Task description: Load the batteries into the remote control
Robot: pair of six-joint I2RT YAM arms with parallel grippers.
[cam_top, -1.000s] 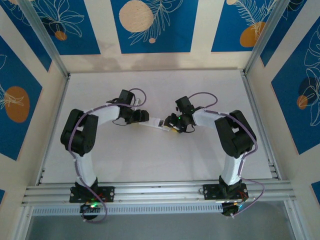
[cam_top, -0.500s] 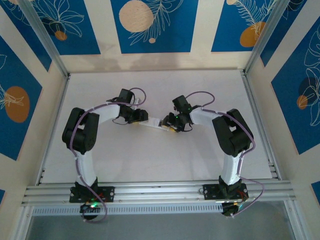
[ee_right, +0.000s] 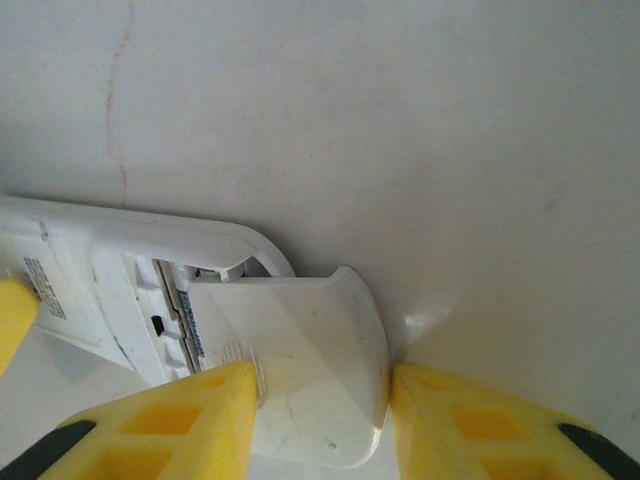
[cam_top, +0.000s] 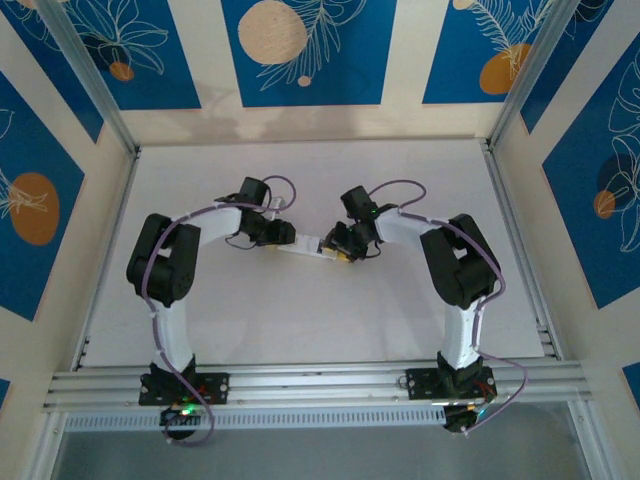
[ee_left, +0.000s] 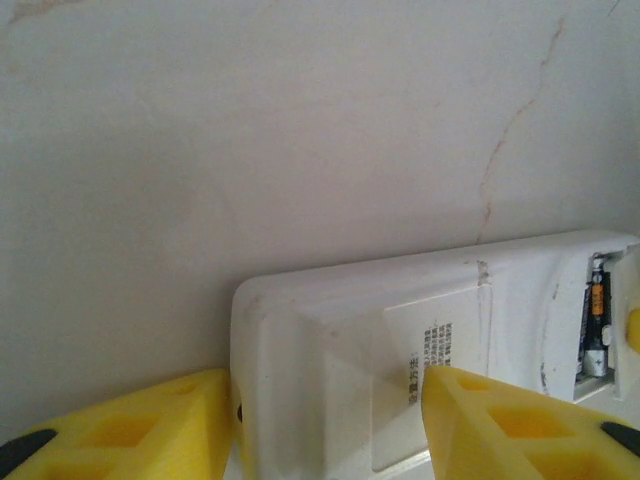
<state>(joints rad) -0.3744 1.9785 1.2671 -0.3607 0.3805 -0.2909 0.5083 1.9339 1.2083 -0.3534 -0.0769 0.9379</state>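
Currently we are gripping the remote control (ee_left: 400, 340) with the left gripper (ee_left: 328, 400). Its jaws are set at a middle width and are closing on the plain end of the body, with the back side facing up. From these jaws the long axis of the remote is running forward and to the right, toward the other arm. At that far end the open compartment is showing one battery (ee_left: 597, 318) lying inside; we cannot make out a second one. With the right gripper (ee_right: 322, 385) we are holding the small white cover (ee_right: 300, 370), and its jaws are narrow, pinching the cover by its two sides. The cover is sitting directly between these jaws, and its front edge is meeting the compartment end of the remote, which is lying just ahead of the jaws and to their left. We are judging that the loading is nearly done and that the closing step is now in hand. The right arm is the nearer one to the compartment, so the coming move depends on pushing the cover straight along the long axis of the remote, toward the left jaws. The cover seems to be slightly tilted against the body, so it could jam.
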